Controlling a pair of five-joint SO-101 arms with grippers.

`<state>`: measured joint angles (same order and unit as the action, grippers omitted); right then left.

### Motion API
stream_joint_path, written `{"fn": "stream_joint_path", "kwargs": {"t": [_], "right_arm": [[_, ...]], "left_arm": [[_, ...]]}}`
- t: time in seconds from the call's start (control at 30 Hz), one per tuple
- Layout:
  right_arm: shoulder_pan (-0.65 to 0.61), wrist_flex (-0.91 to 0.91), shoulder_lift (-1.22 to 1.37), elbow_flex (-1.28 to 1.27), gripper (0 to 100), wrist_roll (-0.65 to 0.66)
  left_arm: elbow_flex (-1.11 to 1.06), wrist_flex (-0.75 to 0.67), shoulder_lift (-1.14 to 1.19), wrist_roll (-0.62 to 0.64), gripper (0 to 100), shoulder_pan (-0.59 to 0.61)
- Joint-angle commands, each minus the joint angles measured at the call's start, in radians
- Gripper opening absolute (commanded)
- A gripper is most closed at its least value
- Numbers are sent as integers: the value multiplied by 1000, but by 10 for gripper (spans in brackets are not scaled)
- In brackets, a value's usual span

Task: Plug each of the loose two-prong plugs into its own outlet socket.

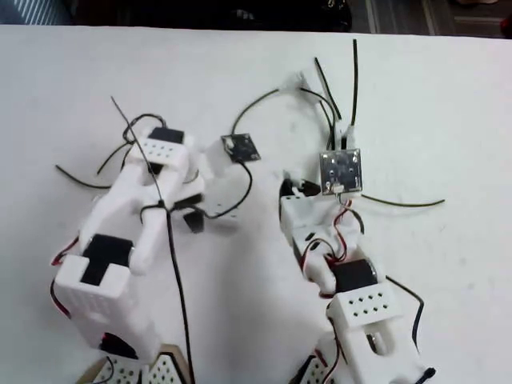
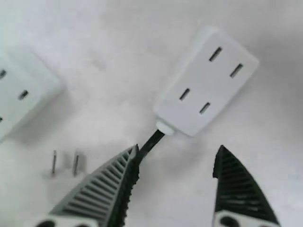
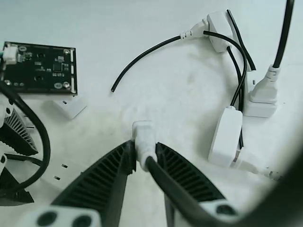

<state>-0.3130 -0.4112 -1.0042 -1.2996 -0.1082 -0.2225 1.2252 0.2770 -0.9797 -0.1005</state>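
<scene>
White table (image 1: pixel 448 96), dark floor (image 1: pixel 384 16) beyond

White table (image 1: pixel 72 88), outlet socket (image 2: pixel 207 80) flat on it, two-prong plug (image 2: pixel 65 163) nearby, black circuit board (image 1: pixel 242 147), loose cords (image 1: pixel 400 202)

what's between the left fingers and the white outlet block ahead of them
Nothing visible but a cord. The left gripper is open over bare table, and the outlet block lies past its fingers, slots up. Only the block's own black cord runs to one finger.

An electronics workbench is showing here. A bare circuit board (image 3: pixel 40 68) is mounted on the robot's arm above the white table (image 1: pixel 448 104) among trailing cut wires (image 1: pixel 400 205).
</scene>
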Motion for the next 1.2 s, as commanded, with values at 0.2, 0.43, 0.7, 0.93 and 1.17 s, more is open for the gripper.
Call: {"fn": "stream_joint_path", "kwargs": {"t": [0.2,0.43,0.7,0.93,1.17], "right_arm": [[4,21,-24,8,17,0],[4,21,-25,8,17,0],[41,22,-25,12,17,-5],[41,22,-25,12,17,-8],[41,22,-25,12,17,-8]], "left_arm": [[-2,0,-56,35,228,-108],[-71,-66,-59,362,193,-162],[-80,-100,-65,746,279,-219],[-61,-87,-67,841,306,-208],[32,-68,-56,842,306,-191]]}}
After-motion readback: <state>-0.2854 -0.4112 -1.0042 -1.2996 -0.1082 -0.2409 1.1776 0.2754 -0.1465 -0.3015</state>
